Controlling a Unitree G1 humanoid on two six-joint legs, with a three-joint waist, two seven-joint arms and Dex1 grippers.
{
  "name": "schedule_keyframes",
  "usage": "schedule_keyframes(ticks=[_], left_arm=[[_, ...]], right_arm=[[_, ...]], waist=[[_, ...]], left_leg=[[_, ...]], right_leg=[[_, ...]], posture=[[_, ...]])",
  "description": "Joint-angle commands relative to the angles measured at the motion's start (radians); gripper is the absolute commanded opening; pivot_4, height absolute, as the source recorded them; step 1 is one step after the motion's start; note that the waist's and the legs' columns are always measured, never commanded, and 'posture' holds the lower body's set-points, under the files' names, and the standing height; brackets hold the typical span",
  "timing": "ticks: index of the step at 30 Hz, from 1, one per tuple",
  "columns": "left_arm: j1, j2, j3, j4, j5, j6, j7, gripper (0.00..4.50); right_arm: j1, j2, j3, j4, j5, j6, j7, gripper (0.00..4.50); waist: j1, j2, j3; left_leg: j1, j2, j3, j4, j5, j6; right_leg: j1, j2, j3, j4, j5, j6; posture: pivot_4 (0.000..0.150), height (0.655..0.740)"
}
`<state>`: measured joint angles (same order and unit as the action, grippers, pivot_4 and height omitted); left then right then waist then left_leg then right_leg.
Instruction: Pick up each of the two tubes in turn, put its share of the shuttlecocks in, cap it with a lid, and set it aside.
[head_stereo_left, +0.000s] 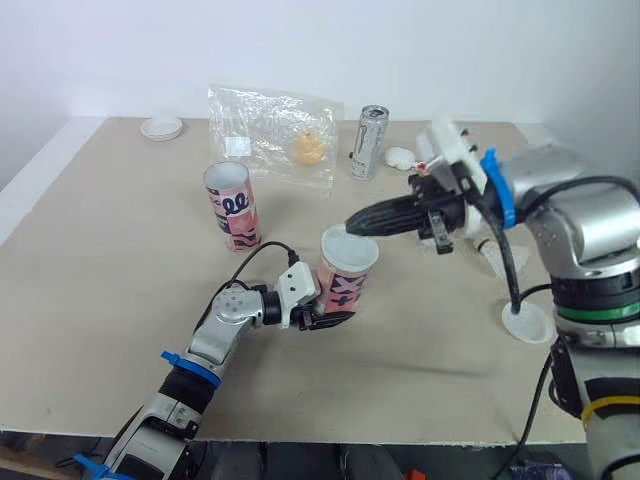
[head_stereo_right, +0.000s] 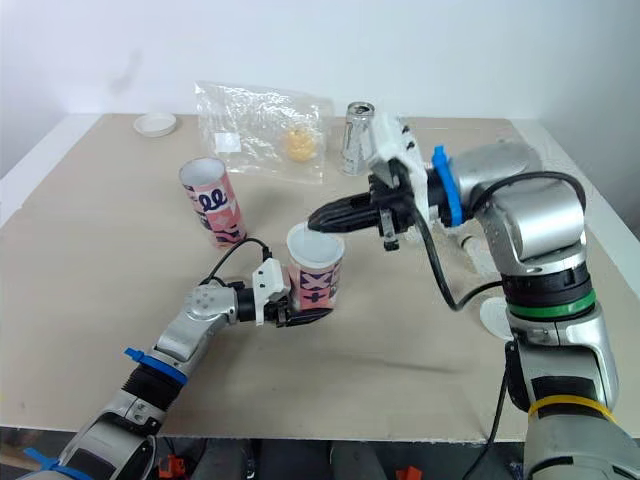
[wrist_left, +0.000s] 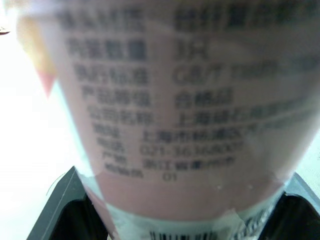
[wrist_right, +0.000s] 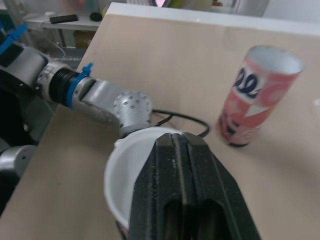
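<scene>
Saw a beige table (head_stereo_left: 100, 250) under everything. Found a small white lid (head_stereo_left: 161, 127) near its far left corner. Noted 1 pink tube (head_stereo_left: 231, 205) to the right of that and nearer, standing upright with an open mouth, well apart from both grippers. Spotted a clear plastic bag (head_stereo_left: 275, 132) behind it, lying flat with something yellow inside.

Found the left gripper (head_stereo_left: 333, 318) near the table's middle, clenched on the lower part of a 2nd pink tube (head_stereo_left: 347, 272), with 1 black finger on each side. Confirmed that grasp in the left wrist view, the printed wall wedged between the 2 dark fingers (wrist_left: 65, 210). Saw this tube held roughly upright, top facing up, covered by a white lid. Could not tell whether its base touched the table.

Noted a silver can (head_stereo_left: 369, 141) standing behind, just right of the bag, with a small white object (head_stereo_left: 399, 157) just beside it, too small to name.

Found the right gripper (head_stereo_left: 355, 224) reaching in from the right, its 2 black fingers (wrist_right: 165, 190) pressed together, tips at the rim of the held tube's lid. Spotted another white lid (head_stereo_left: 528, 322) lying flat near the table's right edge, beneath the right arm.
</scene>
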<state>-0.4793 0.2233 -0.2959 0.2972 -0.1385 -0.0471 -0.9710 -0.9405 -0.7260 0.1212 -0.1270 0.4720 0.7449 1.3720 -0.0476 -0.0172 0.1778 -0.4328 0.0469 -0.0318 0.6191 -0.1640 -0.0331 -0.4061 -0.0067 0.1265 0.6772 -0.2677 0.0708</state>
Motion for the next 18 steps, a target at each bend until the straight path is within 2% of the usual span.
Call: schedule_keyframes(ticks=[1,18], left_arm=[[0.018,0.015,-0.007,0.020,0.017,0.012,-0.005,3.02],[0.029,0.020,-0.004,0.011,0.020,0.021,0.005,3.02]], right_arm=[[-0.004,-0.005,0.011,-0.031,-0.010,-0.030,-0.019,0.16],[0.015,0.013,0.154,0.017,-0.119,-0.137,-0.030,0.16]], waist=[[0.000,0.000,0.000],[0.000,0.000,0.000]], left_leg=[[0.000,0.000,0.000,0.000,0.000,0.000],[0.001,0.000,0.000,0.000,0.000,0.000]], right_leg=[[0.000,0.000,0.000,0.000,0.000,0.000],[0.000,0.000,0.000,0.000,0.000,0.000]], posture=[[0.150,0.7400],[0.150,0.7400]])
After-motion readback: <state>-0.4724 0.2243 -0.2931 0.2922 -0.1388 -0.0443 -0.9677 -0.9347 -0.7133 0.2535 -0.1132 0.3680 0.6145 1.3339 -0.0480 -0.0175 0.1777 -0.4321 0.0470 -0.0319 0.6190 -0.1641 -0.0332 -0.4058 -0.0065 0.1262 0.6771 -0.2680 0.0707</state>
